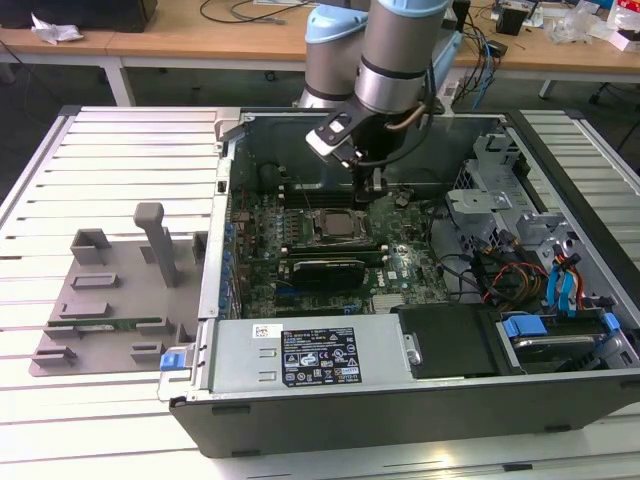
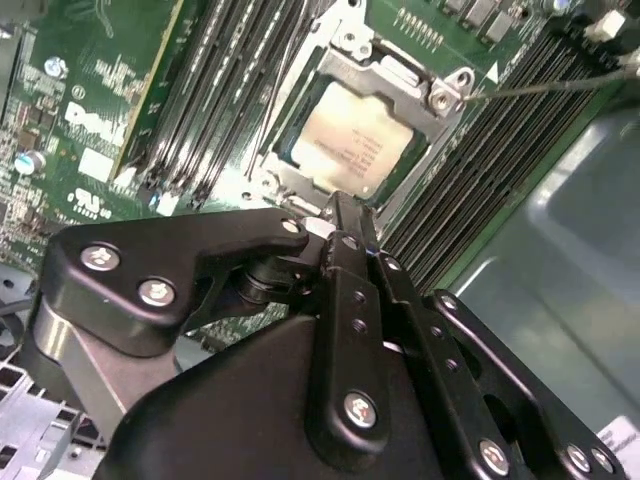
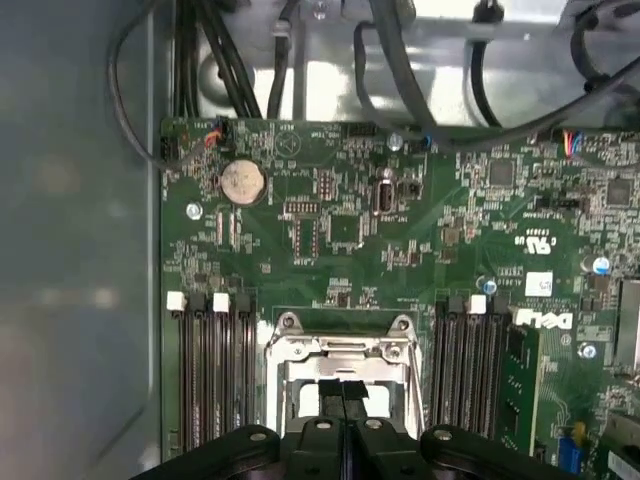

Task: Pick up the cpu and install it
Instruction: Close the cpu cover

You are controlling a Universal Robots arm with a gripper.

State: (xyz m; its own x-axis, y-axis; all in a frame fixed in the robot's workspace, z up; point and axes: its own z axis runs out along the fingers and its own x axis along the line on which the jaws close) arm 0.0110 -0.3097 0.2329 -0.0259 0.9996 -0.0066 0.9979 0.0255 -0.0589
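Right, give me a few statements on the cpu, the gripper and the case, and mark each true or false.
1. The cpu lies in its socket on the motherboard. True.
2. The gripper holds the cpu in the air. False: its jaws are shut on nothing, just above the socket.
3. The computer case lies open. True.
4. The gripper hovers outside the case. False: it is inside the case, over the motherboard.
5. A round coin battery sits on the motherboard. True.

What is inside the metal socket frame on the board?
The cpu lies inside the frame, its silvery top showing. The hand hangs above and covers part of the frame's edge; whatever lies under the cpu is hidden.
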